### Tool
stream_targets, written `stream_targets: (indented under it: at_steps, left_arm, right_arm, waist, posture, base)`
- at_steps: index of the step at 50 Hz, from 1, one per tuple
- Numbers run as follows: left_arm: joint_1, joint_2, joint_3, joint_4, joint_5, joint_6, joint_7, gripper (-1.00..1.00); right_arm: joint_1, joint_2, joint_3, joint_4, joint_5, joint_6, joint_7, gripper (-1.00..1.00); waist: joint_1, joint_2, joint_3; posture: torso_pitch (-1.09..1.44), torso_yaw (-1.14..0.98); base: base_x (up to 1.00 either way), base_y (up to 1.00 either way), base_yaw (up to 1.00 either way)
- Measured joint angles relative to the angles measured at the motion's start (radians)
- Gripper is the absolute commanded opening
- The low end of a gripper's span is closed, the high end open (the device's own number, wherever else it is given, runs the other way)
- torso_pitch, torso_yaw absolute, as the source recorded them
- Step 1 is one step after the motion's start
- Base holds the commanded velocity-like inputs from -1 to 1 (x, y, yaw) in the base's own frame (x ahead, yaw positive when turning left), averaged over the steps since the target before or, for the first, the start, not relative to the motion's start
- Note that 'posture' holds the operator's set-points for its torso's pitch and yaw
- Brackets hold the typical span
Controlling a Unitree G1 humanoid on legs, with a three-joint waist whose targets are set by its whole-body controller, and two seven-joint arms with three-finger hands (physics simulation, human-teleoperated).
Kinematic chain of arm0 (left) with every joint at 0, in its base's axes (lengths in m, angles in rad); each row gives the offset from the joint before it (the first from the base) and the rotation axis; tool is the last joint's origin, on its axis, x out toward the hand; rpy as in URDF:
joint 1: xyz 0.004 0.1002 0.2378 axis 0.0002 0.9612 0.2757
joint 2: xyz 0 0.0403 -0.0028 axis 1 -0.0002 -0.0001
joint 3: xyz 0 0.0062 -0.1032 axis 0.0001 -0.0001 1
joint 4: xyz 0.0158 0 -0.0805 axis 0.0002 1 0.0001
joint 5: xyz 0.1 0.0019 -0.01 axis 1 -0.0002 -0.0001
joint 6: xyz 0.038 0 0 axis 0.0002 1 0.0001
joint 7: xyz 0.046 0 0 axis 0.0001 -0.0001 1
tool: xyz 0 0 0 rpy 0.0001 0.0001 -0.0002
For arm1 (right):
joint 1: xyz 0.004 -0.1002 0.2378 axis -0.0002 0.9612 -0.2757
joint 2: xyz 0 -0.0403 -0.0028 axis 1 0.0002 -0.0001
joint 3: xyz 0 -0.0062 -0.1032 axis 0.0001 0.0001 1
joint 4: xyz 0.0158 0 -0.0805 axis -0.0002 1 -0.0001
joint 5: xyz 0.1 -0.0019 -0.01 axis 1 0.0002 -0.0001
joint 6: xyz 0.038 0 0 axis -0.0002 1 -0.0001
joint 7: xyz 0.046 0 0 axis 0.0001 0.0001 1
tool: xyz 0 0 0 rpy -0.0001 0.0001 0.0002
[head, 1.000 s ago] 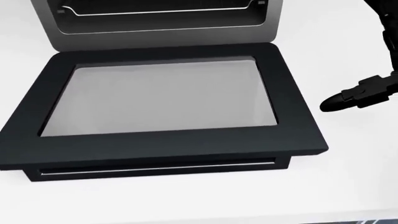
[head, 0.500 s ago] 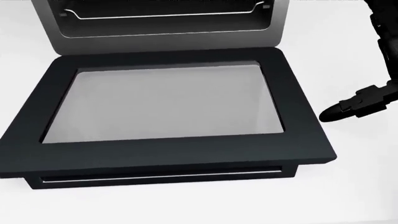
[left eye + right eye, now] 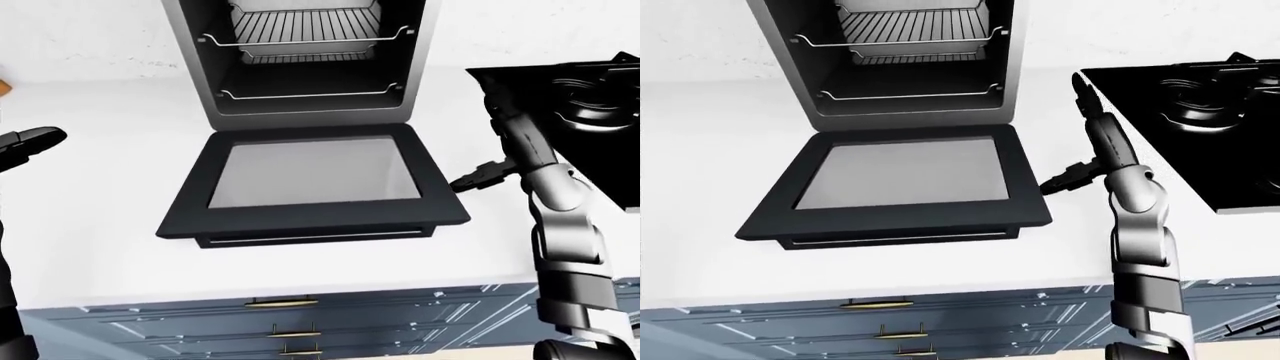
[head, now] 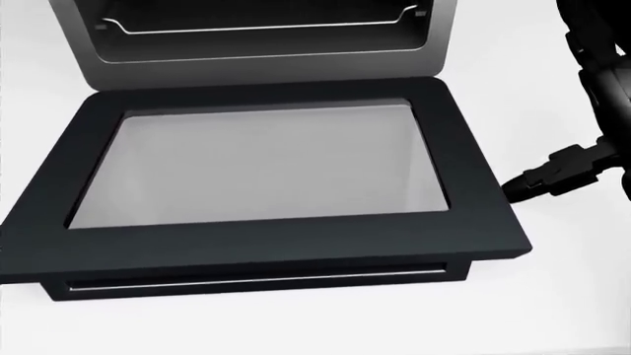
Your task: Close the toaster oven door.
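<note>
Silver toaster oven (image 3: 300,60) with wire racks stands on the white counter (image 3: 90,247); its black-framed glass door (image 3: 312,184) lies fully open, flat and level. The black right hand (image 3: 1065,178) points at the door's right edge, just beside it, holding nothing; finger spread unclear. The black left hand (image 3: 25,144) sits well left, grasp indeterminate

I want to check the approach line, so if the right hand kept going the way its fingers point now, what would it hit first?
Most likely the right edge of the open toaster oven door. The right hand points toward the view's left, its fingertip just beside that edge. Relative height is unclear, so it might pass just above or below.
</note>
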Motion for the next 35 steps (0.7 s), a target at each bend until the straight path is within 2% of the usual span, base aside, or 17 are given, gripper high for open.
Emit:
stream_targets:
  at_steps: [15,21,35]
  left_arm:
    - [-0.002,0.002,0.000,0.003,0.000,0.001,0.002,1.00]
    - [-0.003,0.004,0.000,0.003,-0.001,0.002,0.002,1.00]
    - [-0.001,0.005,0.001,0.013,-0.003,-0.005,0.001,1.00]
  right_arm:
    - [0.012,0.026,0.007,-0.016,0.001,0.015,0.009,1.00]
    - [0.024,0.058,0.013,-0.057,0.022,0.042,0.000,1.00]
    - [0.077,0.136,0.013,-0.203,0.067,0.184,-0.013,1.00]
  waist:
    - [0.001,0.002,0.000]
    - [0.000,0.003,-0.002]
    - [-0.008,0.012,0.000]
  posture:
    - [0.00,0.00]
    - [0.00,0.00]
    - [0.00,0.00]
  base:
    - [0.00,0.00,0.00]
    - [0.00,0.00,0.00]
    - [0.00,0.00,0.00]
